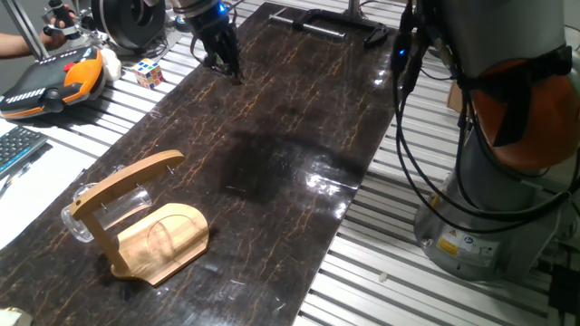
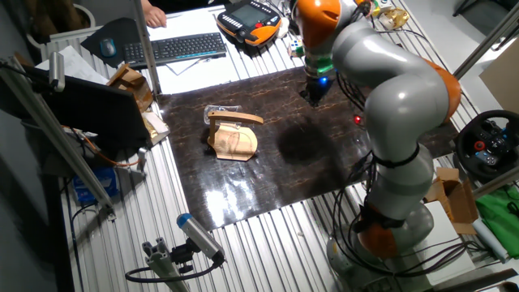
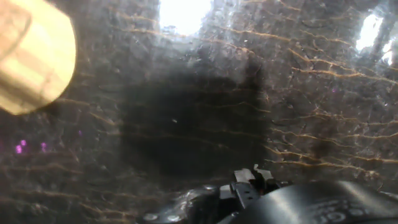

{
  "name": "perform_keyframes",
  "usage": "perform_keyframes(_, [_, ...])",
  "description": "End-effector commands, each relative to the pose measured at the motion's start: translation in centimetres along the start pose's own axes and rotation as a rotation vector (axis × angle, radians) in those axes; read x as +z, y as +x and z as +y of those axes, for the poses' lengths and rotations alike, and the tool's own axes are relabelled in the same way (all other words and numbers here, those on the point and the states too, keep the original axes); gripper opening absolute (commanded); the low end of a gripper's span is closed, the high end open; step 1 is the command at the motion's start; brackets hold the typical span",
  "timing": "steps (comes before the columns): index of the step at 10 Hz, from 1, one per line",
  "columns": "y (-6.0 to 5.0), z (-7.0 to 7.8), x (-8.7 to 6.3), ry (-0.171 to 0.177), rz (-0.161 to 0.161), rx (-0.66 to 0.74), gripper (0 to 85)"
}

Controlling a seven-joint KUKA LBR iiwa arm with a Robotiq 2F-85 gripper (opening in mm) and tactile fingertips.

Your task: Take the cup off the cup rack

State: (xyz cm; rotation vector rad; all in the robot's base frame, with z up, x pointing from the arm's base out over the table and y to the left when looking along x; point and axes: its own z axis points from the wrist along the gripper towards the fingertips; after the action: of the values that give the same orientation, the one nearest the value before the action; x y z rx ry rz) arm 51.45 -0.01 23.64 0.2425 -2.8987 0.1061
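The cup rack (image 1: pixel 163 240) stands on the dark marble table top near its left front end, with its slanted arm (image 1: pixel 127 181) pointing up and to the right. The clear glass cup (image 1: pixel 98 213) hangs under that arm on the rack's left side and is hard to make out. In the other fixed view the cup rack (image 2: pixel 233 138) has the cup (image 2: pixel 217 111) behind it. My gripper (image 1: pixel 222 62) hovers high over the far end of the table, well away from the rack, its fingers shut and empty. The hand view catches only a blurred corner of the rack (image 3: pixel 31 56).
A Rubik's cube (image 1: pixel 149 71) and an orange-black teach pendant (image 1: pixel 50 81) lie on the slatted bench left of the table top. A keyboard (image 2: pixel 174 47) sits in front of the pendant. A black metal frame (image 1: pixel 326 23) rests at the far end. The arm's base (image 1: pixel 494 208) stands to the right.
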Motion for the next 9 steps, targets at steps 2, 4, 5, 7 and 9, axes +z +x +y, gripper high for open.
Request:
perform_keyframes(2, [-0.02,-0.02,0.06,-0.104,0.042,0.098,2.0])
perform_keyframes(4, [-0.02,-0.02,0.06,-0.113,0.047,0.074,2.0])
perform_keyframes(5, [-0.02,-0.02,0.06,-0.178,0.041,0.079,2.0])
perform_keyframes(7, [-0.02,-0.02,0.06,-0.241,-0.045,0.23,2.0])
perform_keyframes(9, [-0.02,-0.02,0.06,-0.369,-0.017,0.409,2.0])
